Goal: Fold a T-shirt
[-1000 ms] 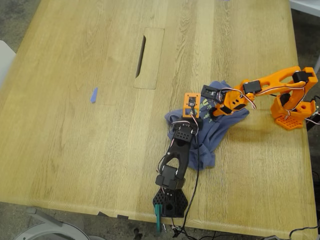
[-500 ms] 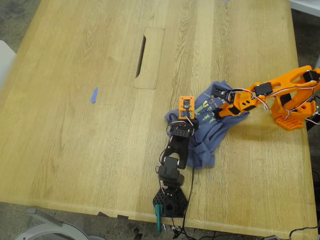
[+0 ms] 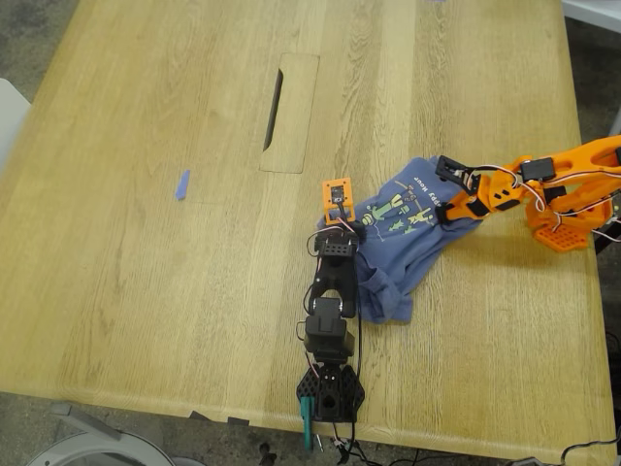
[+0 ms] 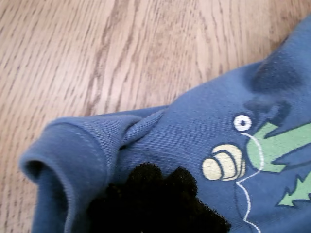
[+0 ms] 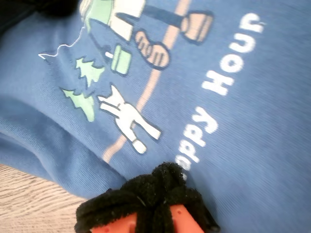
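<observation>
- Exterior view: the slate-blue cotton T-shirt [image 3: 400,233], bunched a second ago, now lies spread on the pale wooden worktop [image 3: 146,272] toward that view's right, print showing.
- My first end effector [image 3: 351,221] and my second end effector [image 3: 448,189] have drawn apart, each seemingly clenched on shirt fabric; flattening looks under way.

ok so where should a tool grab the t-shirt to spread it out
Probably at the bunched hem of the T-shirt, the lump nearest the black arm's base in the exterior view. It lies free of both tools, so come down from above and pinch the outer fold.
</observation>
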`<state>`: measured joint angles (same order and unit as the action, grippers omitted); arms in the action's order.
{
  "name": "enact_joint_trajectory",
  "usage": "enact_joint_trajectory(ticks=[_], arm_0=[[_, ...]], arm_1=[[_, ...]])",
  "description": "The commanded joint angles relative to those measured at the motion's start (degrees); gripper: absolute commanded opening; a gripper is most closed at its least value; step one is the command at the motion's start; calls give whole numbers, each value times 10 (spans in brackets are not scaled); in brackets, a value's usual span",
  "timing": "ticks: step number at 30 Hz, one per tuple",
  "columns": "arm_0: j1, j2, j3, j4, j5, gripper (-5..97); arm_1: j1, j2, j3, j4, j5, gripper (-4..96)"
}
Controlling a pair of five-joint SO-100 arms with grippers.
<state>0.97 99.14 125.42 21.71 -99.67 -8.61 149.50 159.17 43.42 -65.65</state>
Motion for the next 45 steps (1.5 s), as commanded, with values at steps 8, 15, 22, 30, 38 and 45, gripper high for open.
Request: enact_joint_trajectory(ticks=[8, 15, 22, 30, 38, 45], arm_0=[[-123, 98, -11, 48, -4, -1], [-172, 125, -14, 60, -3, -1], [-173, 178, -33, 114, -4, -1], [-76, 259, -68, 190, -2, -1], [48, 308, -89, 229, 4, 7], [98, 304, -78, 224, 4, -1]], arm_1=[[36, 96, 14, 80, -2, 1], [55, 120, 8, 113, -4, 1], [82, 135, -42, 165, -7, 1], [109, 103, -148, 191, -22, -1], [109, 6, -294, 180, -32, -1], [59, -214, -457, 53, -36, -1]])
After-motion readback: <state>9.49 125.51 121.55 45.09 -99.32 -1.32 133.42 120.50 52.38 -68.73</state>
